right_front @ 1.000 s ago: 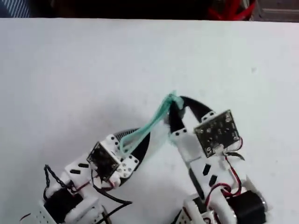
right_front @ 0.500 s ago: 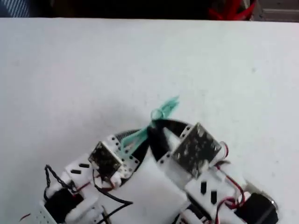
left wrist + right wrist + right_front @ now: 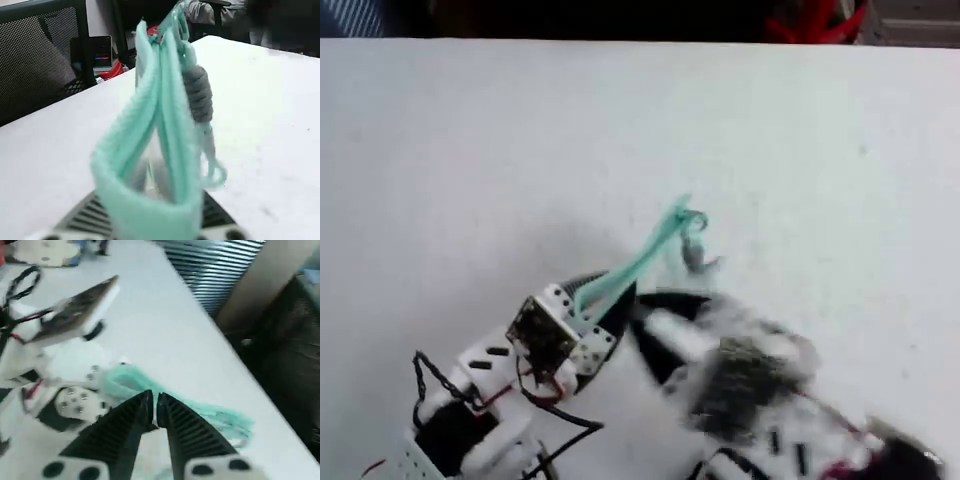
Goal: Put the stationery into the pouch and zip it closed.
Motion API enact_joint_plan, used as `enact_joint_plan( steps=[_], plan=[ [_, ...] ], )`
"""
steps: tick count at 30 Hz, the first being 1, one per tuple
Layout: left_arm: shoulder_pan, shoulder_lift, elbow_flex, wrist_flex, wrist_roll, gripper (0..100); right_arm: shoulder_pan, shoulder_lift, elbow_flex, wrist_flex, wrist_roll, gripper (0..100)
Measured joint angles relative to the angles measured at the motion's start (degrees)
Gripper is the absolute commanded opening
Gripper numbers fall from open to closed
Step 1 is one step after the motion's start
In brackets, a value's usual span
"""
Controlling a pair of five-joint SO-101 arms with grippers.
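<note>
Pouch [image 3: 642, 255], mint green, is caught by one end in my left claw [image 3: 594, 300], and the claw is closed tight on the fabric. It sits near the table's [image 3: 470, 150] near edge, about midway along it. From the claw the pouch runs out slantwise toward the middle of the table. In my left wrist view it stands up straight ahead of me, seen edge-on, with its two sides spread apart in a loop where I hold it and coming together toward the far end. A grey cord [image 3: 198, 94] hangs down one side from near the far end, with a thin pale loop below it. From the high view that cord dangles just beside the pouch's far tip, apart from my right arm. Whether the zip is open or closed I cannot tell, nor whether anything lies inside.

My right claw [image 3: 155, 400] is low over the table, near the same edge and just to the right of the left one. Its two black jaws are drawn together, with a thin slit between the tips and nothing that I can see held there. Past those tips the pouch lies across the white tabletop, with my left claw on its end. A black mesh chair [image 3: 35, 60] stands beyond the table's edge.
</note>
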Motion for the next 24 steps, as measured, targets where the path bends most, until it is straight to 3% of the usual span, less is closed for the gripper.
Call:
enact_joint_plan(
  steps=[4, 6, 10, 12, 15, 18, 24],
  plan=[
    [-0.35, 0.00, 0.00, 0.00, 0.00, 2, 17.32, -0.18, -7.91, -1.67, 4.04, 2.7],
    [-0.35, 0.00, 0.00, 0.00, 0.00, 2, 24.09, -0.18, -6.68, -4.13, 6.15, 8.0],
    [-0.35, 0.00, 0.00, 0.18, 0.00, 2, 30.77, -0.09, 3.43, -12.04, 10.29, 20.4],
    [-0.35, -0.44, 0.00, 1.05, -1.05, 2, 33.85, 0.09, 9.32, -15.91, 10.90, 21.0],
    [-0.35, -0.62, 0.00, 1.49, -2.55, 2, 34.64, 0.88, 12.31, -16.18, 11.08, 18.9],
    [-0.35, -0.62, 0.00, 1.49, -2.90, 2, 31.03, -0.97, 12.13, -12.40, 9.93, 18.7],
    [-0.35, -0.62, 0.00, 1.49, -2.90, 2, 26.46, -2.20, 9.05, -8.70, -3.69, 18.7]
  ],
)
